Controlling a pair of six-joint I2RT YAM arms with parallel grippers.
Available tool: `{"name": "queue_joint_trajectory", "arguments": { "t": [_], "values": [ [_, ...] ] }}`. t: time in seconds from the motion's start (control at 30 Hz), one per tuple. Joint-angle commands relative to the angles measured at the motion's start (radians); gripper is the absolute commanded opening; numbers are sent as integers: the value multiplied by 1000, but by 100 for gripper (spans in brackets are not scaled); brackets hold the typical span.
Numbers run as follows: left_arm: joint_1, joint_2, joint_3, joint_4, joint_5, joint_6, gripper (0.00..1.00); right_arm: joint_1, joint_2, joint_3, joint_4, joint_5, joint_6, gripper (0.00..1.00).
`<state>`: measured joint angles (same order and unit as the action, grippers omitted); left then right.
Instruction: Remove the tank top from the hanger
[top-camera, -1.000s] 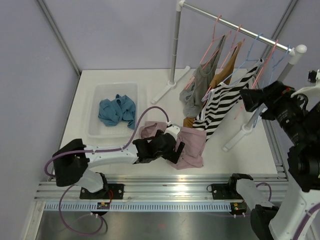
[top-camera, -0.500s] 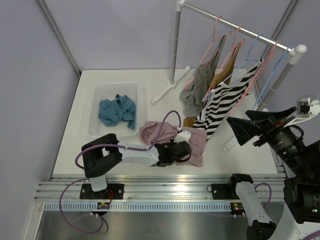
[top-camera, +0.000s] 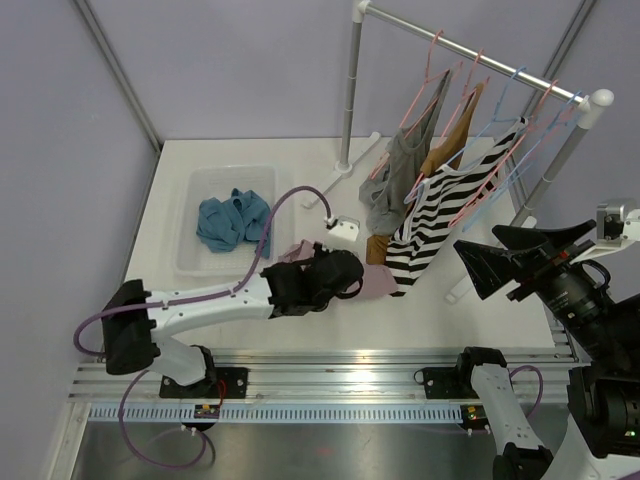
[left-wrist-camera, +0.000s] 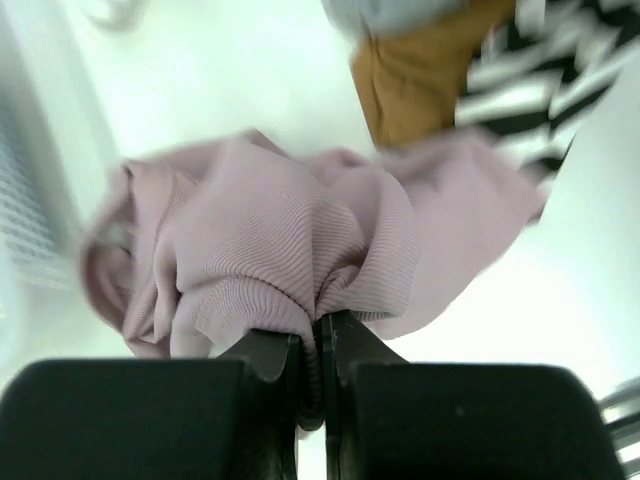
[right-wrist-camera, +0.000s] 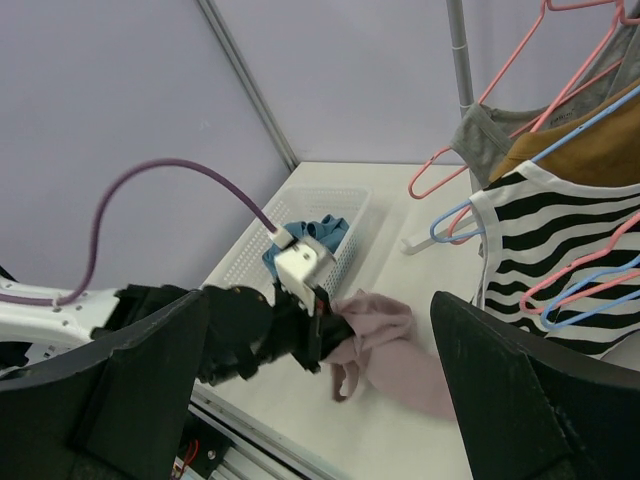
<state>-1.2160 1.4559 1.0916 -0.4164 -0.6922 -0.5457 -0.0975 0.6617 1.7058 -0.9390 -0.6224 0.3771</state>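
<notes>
Left fingers (left-wrist-camera: 265, 358) clamped on a fold of the pink tank top (left-wrist-camera: 250, 240), cloth bunched just beyond.

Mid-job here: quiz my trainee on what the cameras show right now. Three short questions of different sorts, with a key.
1. True or false: the left gripper is shut on the pink ribbed tank top.
2. The right gripper is: A open, holding nothing; B shut on the pink top; C out of view.
3. Fill in: the crumpled garment in the clear plastic bin is ___ in colour.
Key: 1 true; 2 A; 3 blue.
</notes>
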Motion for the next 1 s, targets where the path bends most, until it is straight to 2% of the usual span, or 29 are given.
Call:
{"name": "queue_joint_trajectory", "arguments": {
  "t": [0.0,0.17,0.27,0.47,0.63,0.73,0.9,0.97],
  "values": [
    [50,-94,89,-68,-147,70,0,-1,-11,3,49,-11,-3,99],
    [131,-178,270,-156,-178,157,0,-1,-13,6,54,10,8,99],
    [218,-222,376,-168,-155,234,0,-1,-10,14,43,23,5,100],
    [373,-190,594,-223,-112,328,0,-1,-16,9,48,38,0,99],
    [519,-148,675,-263,-52,366,0,-1,-48,-12,83,93,5,99],
    [622,-115,723,-312,29,356,0,-1,-34,-12,72,105,19,99],
    [757,-51,711,-373,106,304,0,-1,19,35,23,214,28,99],
    [820,-37,677,-374,191,291,0,-1,44,47,25,274,32,100]
  ]
}}
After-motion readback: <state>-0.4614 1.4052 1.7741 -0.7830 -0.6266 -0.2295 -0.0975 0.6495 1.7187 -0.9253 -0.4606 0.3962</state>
